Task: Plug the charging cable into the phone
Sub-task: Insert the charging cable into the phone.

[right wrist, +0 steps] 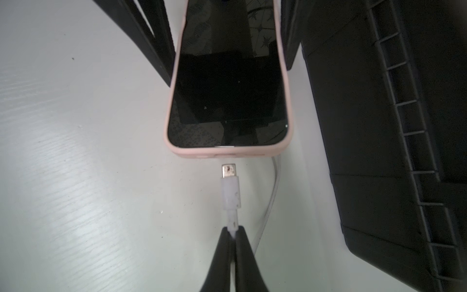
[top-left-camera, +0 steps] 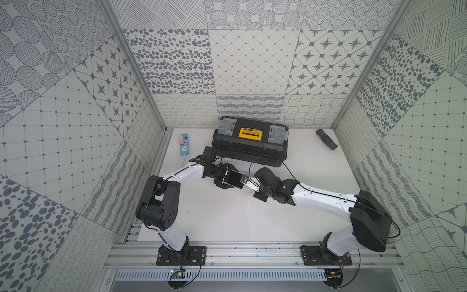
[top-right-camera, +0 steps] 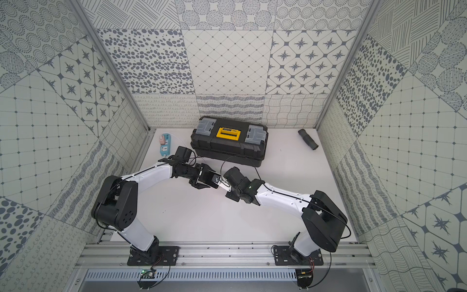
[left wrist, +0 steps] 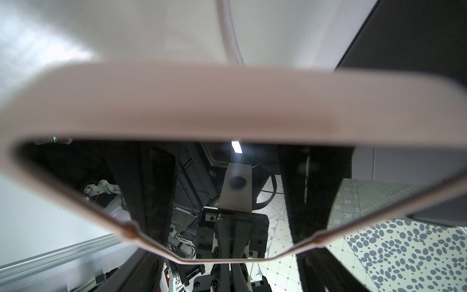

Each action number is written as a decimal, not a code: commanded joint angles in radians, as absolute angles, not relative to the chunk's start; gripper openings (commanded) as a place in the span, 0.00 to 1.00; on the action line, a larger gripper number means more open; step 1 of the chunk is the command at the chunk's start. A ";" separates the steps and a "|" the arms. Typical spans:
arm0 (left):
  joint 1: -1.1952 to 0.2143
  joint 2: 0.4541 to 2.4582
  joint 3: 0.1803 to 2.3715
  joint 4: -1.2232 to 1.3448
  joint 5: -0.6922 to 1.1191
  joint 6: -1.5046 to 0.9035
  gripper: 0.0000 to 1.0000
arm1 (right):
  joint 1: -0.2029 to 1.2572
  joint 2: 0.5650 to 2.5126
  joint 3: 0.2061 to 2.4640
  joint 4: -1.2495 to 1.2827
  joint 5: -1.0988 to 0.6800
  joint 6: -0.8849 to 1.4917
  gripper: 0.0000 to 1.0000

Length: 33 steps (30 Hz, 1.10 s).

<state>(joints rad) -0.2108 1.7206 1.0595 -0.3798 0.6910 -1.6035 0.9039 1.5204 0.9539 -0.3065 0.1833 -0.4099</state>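
Matte white tabletop (top-left-camera: 227,220), patterned tile-print walls (top-left-camera: 252,63). Beside the ribbed black toolbox (top-left-camera: 250,144), left gripper (top-left-camera: 226,177) clamps the glossy pink-rimmed phone (right wrist: 227,96); right gripper (right wrist: 233,231) pinches the charging cable (right wrist: 230,189), its tip just apart from the phone.

Inside a robotics lab test cell: a left arm (top-left-camera: 185,172) and a right arm (top-left-camera: 321,199) stand bolted to an aluminium rail (top-left-camera: 252,249) at 6 o'clock of a white surface (top-left-camera: 227,215). Panels (top-left-camera: 252,63) printed with grey patterns, set between metal posts (top-left-camera: 134,66), box it in. A black toolbox (top-left-camera: 250,141) sits at 12 o'clock, a blue power strip (top-left-camera: 184,144) at 10 o'clock.
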 commanded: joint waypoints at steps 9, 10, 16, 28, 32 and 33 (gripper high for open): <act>-0.195 1.722 1.084 -0.390 0.716 -1.568 0.00 | 0.918 1.520 0.983 -0.314 0.166 -0.387 0.00; -0.193 1.723 1.086 -0.391 0.716 -1.566 0.00 | 0.920 1.518 0.982 -0.315 0.166 -0.385 0.00; -0.190 1.724 1.098 -0.412 0.709 -1.549 0.00 | 0.929 1.522 0.998 -0.328 0.165 -0.383 0.00; -0.189 1.724 1.104 -0.436 0.698 -1.524 0.00 | 0.933 1.531 1.022 -0.343 0.167 -0.387 0.00; -0.189 1.723 1.105 -0.437 0.700 -1.523 0.00 | 0.934 1.534 1.024 -0.343 0.175 -0.392 0.00; -0.189 1.722 1.106 -0.441 0.698 -1.521 0.00 | 0.935 1.536 1.026 -0.343 0.178 -0.393 0.00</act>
<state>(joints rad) -0.2043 1.7206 1.0885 -0.4244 0.6758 -1.5517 0.9298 1.5211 1.0004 -0.3527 0.1799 -0.3992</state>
